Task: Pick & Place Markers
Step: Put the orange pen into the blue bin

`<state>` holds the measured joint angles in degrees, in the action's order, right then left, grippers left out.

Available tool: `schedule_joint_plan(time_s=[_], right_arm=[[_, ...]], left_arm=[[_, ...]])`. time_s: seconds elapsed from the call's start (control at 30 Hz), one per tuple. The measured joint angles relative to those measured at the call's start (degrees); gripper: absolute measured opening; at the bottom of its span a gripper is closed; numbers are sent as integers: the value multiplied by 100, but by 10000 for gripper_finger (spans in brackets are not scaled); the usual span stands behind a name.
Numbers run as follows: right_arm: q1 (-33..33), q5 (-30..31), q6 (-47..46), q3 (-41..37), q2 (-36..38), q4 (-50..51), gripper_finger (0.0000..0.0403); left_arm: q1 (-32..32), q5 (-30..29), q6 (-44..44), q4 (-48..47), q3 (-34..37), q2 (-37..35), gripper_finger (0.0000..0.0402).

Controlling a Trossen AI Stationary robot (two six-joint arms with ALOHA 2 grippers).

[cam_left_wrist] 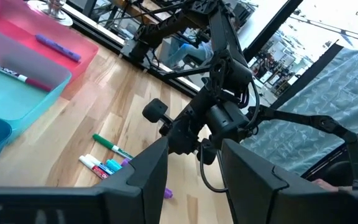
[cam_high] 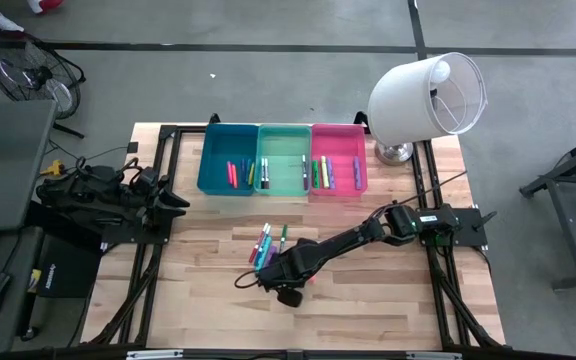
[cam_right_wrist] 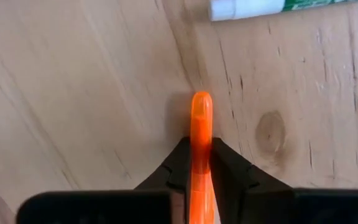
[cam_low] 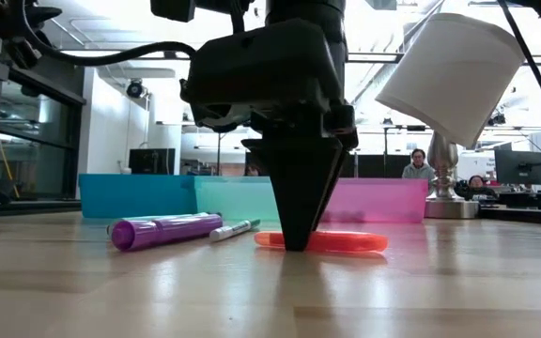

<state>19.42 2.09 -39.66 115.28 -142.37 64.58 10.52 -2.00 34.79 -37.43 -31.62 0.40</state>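
Observation:
An orange marker [cam_low: 346,241] lies flat on the wooden table [cam_high: 208,300], and my right gripper [cam_high: 286,283] stands over it, pointing down and shut on it. Just beyond it lie a purple marker [cam_low: 162,230] and a white, green-tipped marker [cam_low: 233,229], part of a loose cluster of markers [cam_high: 266,245]. More markers lie in the blue bin [cam_high: 218,158], mint bin [cam_high: 280,150] and pink bin [cam_high: 340,150]. My left gripper [cam_left_wrist: 194,180] waits open at the table's left edge, touching nothing. My right gripper pinches the orange marker's barrel [cam_right_wrist: 201,134] between its two fingers, nearer one end than the middle. The fingers [cam_low: 297,211] come from above, pointing down, and lie across the marker. The marker lies level on the table, one rounded end showing past the fingertips.
The three bins stand side by side at the table's far edge. A white lamp [cam_high: 428,95] stands at the far right corner. Bare wood lies toward the near edge. People sit in the room behind the table.

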Motion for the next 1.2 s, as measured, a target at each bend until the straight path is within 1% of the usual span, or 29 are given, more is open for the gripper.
schedule_joint_plan(time_s=[0.07,0.5,0.8,0.87,0.97,1.2], right_arm=[[-1,-8,-156,0,0,-2,27],[-35,-121,-1554,-17,67,-133,27],[-229,135,-1899,-93,478,-40,26],[-296,350,-1938,-109,575,7,26],[-425,508,-1947,-96,771,90,26],[-539,352,-1901,-94,932,74,26]], left_arm=[[0,1,0,-2,0,0,149],[0,5,1,-7,0,0,149],[0,-9,-107,-20,0,0,149],[0,-9,-144,-20,0,0,149],[0,-8,-153,-21,0,0,149],[0,-2,-151,-4,10,2,149]])
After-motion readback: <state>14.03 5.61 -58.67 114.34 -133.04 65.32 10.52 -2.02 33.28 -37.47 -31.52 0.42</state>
